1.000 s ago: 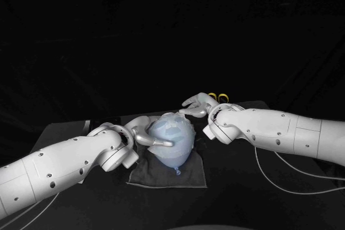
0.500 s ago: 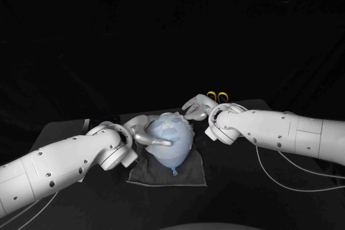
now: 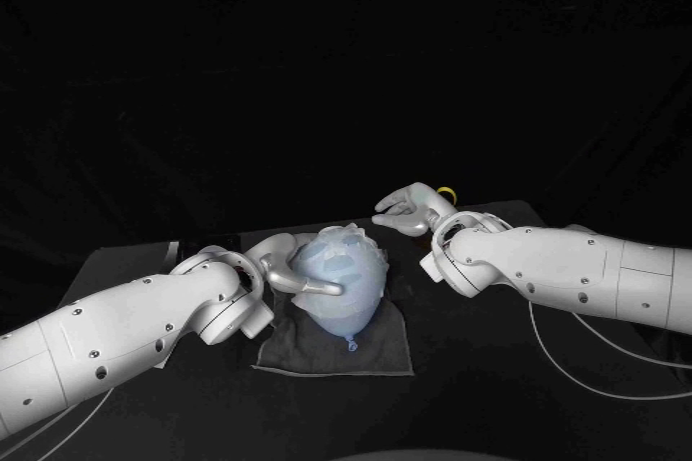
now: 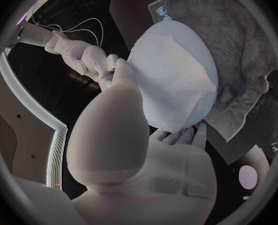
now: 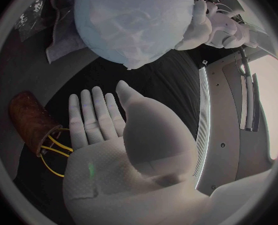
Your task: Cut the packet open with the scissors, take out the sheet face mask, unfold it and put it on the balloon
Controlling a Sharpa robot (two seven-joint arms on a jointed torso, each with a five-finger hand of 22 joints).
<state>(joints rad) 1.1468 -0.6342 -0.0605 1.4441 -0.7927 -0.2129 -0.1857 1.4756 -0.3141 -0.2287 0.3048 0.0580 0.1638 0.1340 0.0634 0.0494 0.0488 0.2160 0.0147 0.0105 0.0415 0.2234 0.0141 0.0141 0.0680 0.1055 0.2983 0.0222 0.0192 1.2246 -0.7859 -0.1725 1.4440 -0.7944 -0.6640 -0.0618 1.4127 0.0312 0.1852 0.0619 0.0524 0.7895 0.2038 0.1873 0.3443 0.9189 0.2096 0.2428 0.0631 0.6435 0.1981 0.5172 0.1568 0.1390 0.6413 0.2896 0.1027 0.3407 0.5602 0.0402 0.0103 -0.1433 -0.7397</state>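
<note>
Head view: left hand (image 3: 293,269) grasps the balloon (image 3: 351,286), while the right hand (image 3: 408,209) hovers near it, released, fingers spread.

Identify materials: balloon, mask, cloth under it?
Balloon: pale blue, smooth skin, knotted neck, likely latex. Mask: thin whitish sheet clinging with wrinkles, probably damp nonwoven fabric; can't confirm. Cloth: dark grey, matte, fuzzy nap, looks like a terry towel.

The balloon (image 3: 343,281) is blocked on one side by the gripping left robot hand (image 3: 296,271); its other side is seen free, the spread right robot hand (image 3: 408,209) being held apart near the scissors (image 3: 449,192).
</note>
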